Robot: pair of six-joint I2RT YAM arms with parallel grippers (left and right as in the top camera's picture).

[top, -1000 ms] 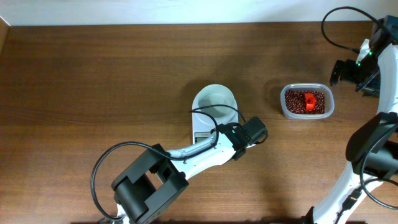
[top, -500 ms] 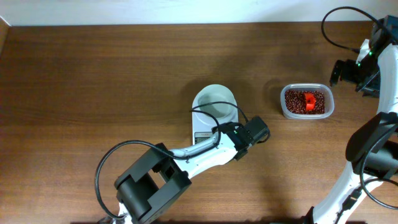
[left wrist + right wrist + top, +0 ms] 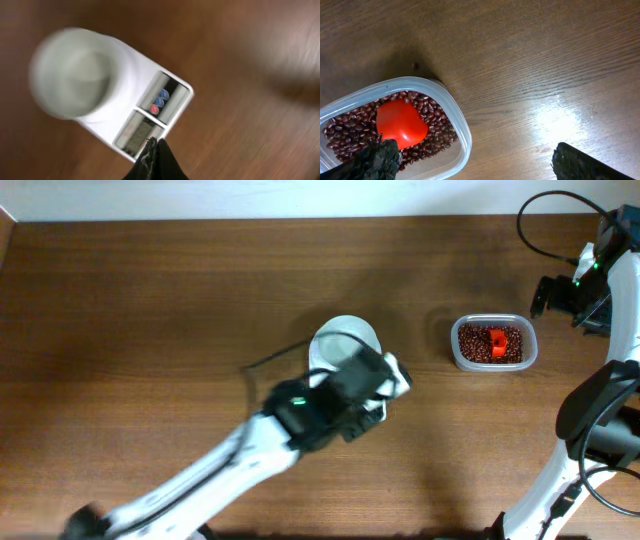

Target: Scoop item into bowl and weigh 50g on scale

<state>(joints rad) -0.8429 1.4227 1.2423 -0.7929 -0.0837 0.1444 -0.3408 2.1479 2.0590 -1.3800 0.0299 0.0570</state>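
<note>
The white bowl (image 3: pixel 75 72) sits on the white scale (image 3: pixel 172 107) and looks empty, though it is blurred. The scale's red and blue buttons (image 3: pixel 159 100) and grey display (image 3: pixel 137 135) show. My left gripper (image 3: pixel 155 144) is shut and empty, high above the scale's front edge. In the overhead view my blurred left arm (image 3: pixel 340 395) covers most of the scale, and the bowl (image 3: pixel 345 337) shows behind it. The reddish-brown beans (image 3: pixel 435 132) fill a clear tub (image 3: pixel 493 343). My right gripper (image 3: pixel 475 161) is open, above the tub's right rim.
A red scoop (image 3: pixel 400 122) lies on the beans in the tub; it also shows in the overhead view (image 3: pixel 496 340). One stray bean (image 3: pixel 415 65) lies on the wooden table behind the tub. The right arm (image 3: pixel 570 292) is at the far right edge.
My left arm has risen fast, almost straight up, and now sits over the scale. The right arm, tub and scoop have not moved.
</note>
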